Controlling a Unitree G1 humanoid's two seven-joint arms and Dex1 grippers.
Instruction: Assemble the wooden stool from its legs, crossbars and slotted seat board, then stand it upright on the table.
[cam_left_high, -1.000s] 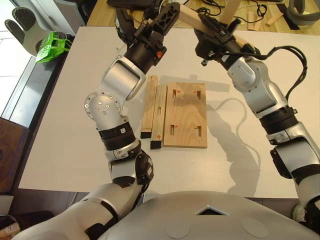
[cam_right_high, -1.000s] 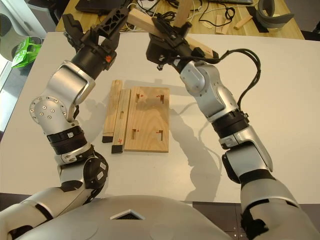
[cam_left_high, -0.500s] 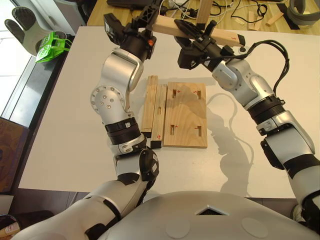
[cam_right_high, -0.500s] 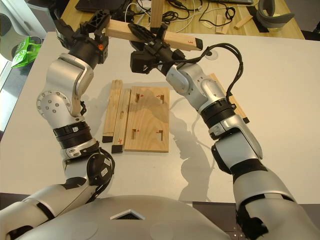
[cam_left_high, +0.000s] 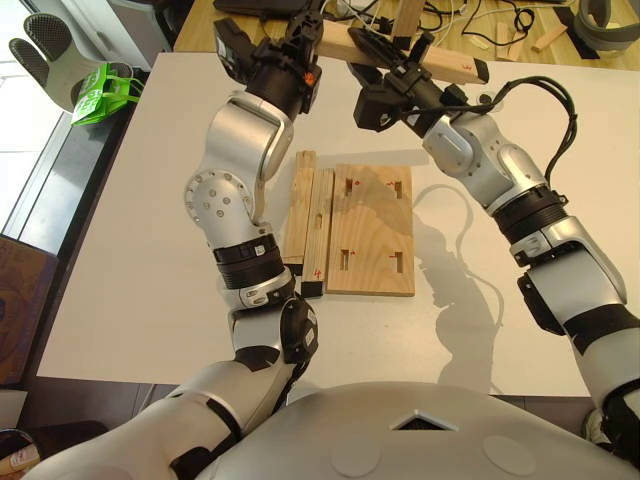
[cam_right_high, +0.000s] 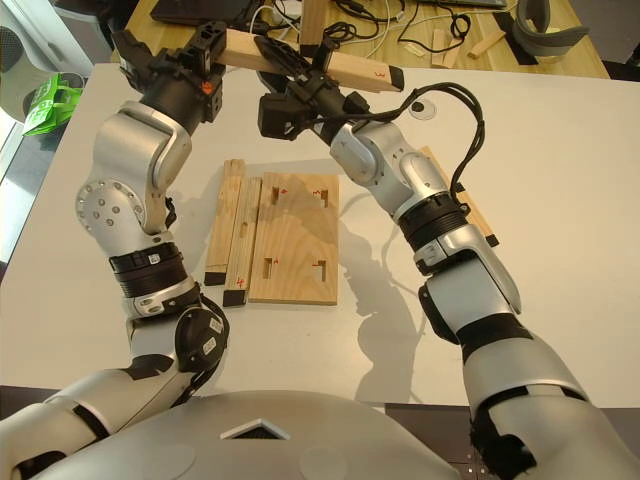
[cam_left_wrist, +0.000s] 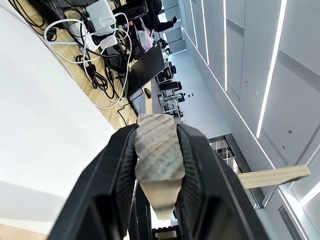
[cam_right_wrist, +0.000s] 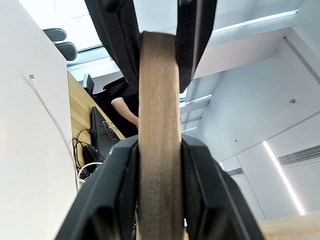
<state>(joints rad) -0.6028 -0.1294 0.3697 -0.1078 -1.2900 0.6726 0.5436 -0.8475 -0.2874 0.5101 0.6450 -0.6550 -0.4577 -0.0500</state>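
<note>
Both arms are raised over the far side of the table (cam_left_high: 120, 200). The left gripper (cam_left_wrist: 156, 160) and right gripper (cam_right_wrist: 159, 180) are each clamped on the same wooden leg (cam_left_high: 445, 66), held roughly level, with a crossbar (cam_left_high: 408, 14) standing up beside the right gripper. The slotted seat board (cam_left_high: 370, 235) lies flat mid-table, with two more legs (cam_left_high: 297, 215) just to its left.

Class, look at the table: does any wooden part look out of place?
A light wooden bar lies slanted, partly under the right arm, apart from the two dark-tipped bars lined up beside the slotted seat board. Nothing looks damaged.
</note>
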